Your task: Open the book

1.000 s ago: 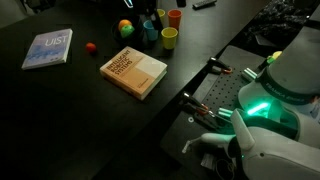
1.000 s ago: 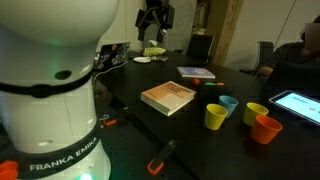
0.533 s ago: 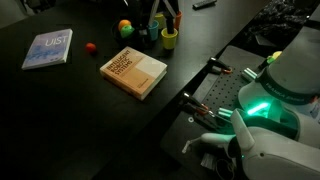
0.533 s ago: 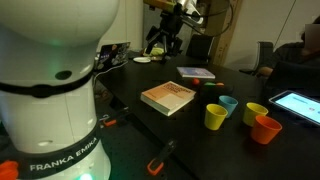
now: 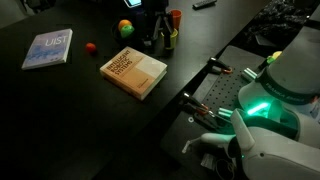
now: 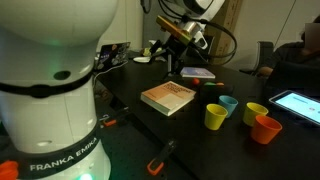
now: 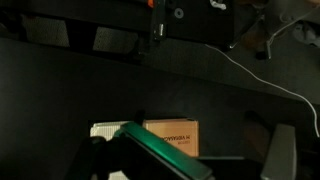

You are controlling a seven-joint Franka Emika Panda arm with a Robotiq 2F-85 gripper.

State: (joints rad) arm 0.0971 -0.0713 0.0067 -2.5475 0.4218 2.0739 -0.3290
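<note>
The book is thick with a tan-orange cover and dark lettering. It lies closed and flat on the dark table; it also shows in the other exterior view and low in the wrist view. My gripper hangs above the table just behind the book, near the cups, and touches nothing. In the wrist view its fingers stand wide apart with nothing between them; the gripper is open.
A thin light blue book lies further off. A red ball and a yellow-green ball lie near it. Coloured cups stand beside the book. The robot base and orange-handled tools are at the table edge.
The arm has come down from high at the back of the table toward the book. The gripper is still well above the table, beside the cups. The book has not moved.
</note>
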